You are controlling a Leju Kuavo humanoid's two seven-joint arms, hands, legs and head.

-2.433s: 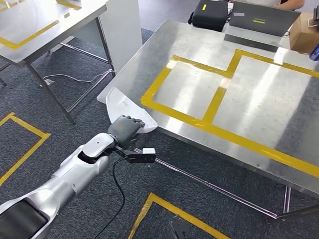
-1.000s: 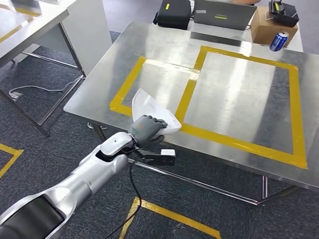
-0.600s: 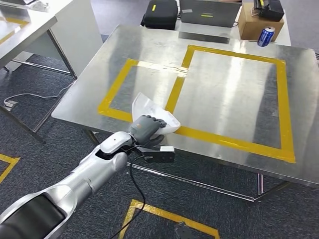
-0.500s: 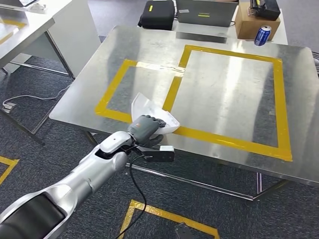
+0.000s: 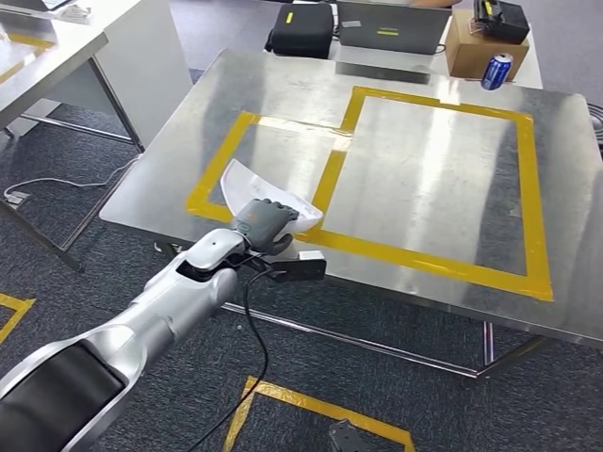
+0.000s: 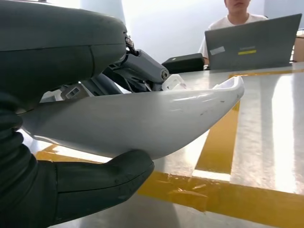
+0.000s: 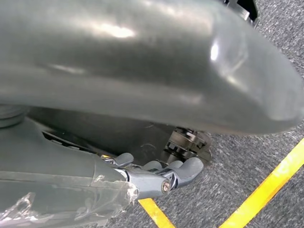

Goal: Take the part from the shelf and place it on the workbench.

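The part is a white curved plastic shell. My left hand grips it by its near edge and holds it just above the steel workbench, over the front tape line of the left yellow rectangle. In the left wrist view the thumb sits under the part and the fingers lie over its top; its far tip hangs a little above the table. My right hand hangs low over the grey carpet, fingers loosely extended, holding nothing.
At the workbench's far edge stand a black case, a laptop, a cardboard box and a blue can. A person sits behind the laptop. Another table stands at the left. Yellow tape marks the floor.
The whole view swung as my body turned toward the workbench. In the last half second my left hand carried the part a little farther in over the table and to the left.
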